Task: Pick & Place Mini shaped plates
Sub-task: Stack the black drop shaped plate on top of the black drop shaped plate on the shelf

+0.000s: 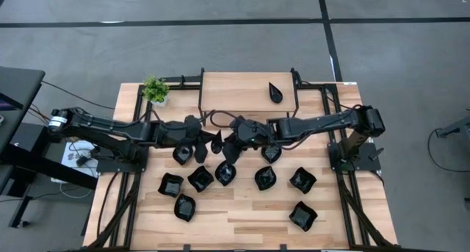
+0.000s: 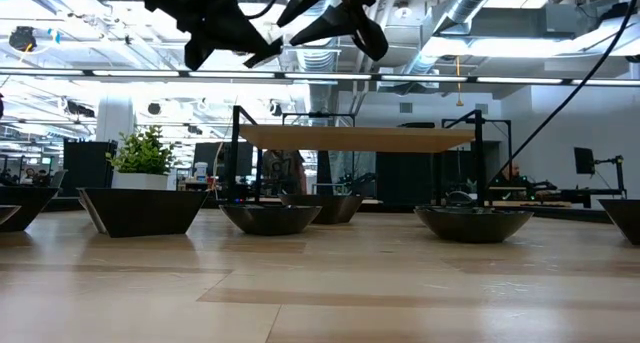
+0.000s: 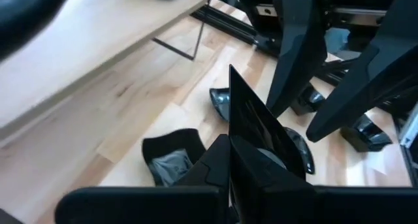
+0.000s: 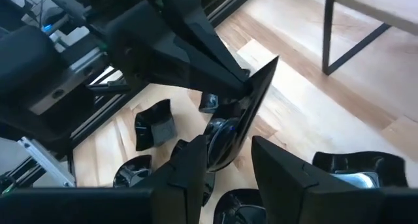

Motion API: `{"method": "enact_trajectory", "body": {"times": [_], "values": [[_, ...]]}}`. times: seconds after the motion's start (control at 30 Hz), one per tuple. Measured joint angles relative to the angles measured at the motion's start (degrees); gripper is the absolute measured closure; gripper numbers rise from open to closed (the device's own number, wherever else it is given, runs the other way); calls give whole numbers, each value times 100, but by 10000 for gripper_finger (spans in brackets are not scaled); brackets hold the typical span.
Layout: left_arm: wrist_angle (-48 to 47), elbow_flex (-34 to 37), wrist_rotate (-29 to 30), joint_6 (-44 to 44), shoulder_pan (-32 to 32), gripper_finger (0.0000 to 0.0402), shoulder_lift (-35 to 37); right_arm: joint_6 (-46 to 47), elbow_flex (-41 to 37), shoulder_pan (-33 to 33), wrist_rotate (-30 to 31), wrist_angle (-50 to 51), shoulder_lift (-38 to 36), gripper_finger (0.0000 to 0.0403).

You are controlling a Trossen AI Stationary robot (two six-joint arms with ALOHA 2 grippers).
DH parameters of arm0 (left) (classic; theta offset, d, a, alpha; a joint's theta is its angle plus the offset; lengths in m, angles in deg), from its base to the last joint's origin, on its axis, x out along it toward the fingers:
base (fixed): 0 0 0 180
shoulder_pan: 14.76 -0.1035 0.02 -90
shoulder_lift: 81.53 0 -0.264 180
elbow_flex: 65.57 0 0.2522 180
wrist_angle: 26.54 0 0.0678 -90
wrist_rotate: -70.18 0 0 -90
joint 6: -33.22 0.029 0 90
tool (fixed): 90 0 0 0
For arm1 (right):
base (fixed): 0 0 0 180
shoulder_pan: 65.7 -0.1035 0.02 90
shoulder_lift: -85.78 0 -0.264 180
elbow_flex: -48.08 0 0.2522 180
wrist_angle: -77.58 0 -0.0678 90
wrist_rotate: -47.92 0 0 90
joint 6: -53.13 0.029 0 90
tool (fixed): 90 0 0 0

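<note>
Plate (image 4: 251,116) held on edge in mid-air at centre frame, above the table (image 1: 242,215), pinched by left gripper (image 4: 245,87). Right gripper (image 4: 225,160) fingers part open beside the plate. Risk: glossy thin rim slips during handover, dropping onto plates below (image 1: 224,173).
</note>
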Motion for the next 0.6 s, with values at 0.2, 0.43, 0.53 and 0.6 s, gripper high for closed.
{"method": "enact_trajectory", "body": {"times": [0.2,0.43,0.53,0.6], "values": [[-70,0,55,157,-151,395,0,-302,0,47,309,-2,0,285],[-364,2,62,163,-289,396,-2,-560,0,15,472,59,0,285],[-367,2,58,163,-286,396,-2,-810,-2,-31,753,50,70,285],[-380,2,56,162,-281,396,-2,-892,-11,-72,908,63,129,285]]}}
